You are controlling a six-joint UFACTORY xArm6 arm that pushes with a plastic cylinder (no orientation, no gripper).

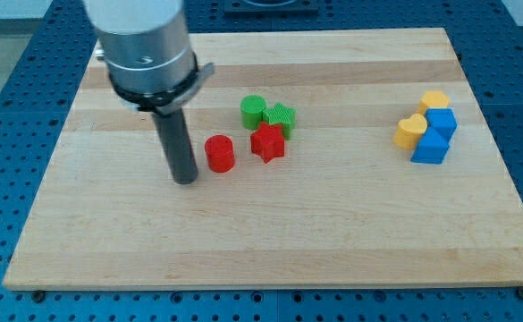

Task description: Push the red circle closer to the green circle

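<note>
The red circle (219, 153) is a short red cylinder left of the board's middle. The green circle (253, 111) stands up and to the right of it, a short gap away. A green star (281, 117) touches the green circle's right side. A red star (267, 143) sits just right of the red circle, below the green pair. My tip (185, 178) rests on the board just left of the red circle and slightly below it, close to it but with a small gap.
The wooden board (270, 233) lies on a blue perforated table. At the view's right a cluster holds a yellow block (434, 100), a yellow heart (409, 131) and two blue blocks (433, 143).
</note>
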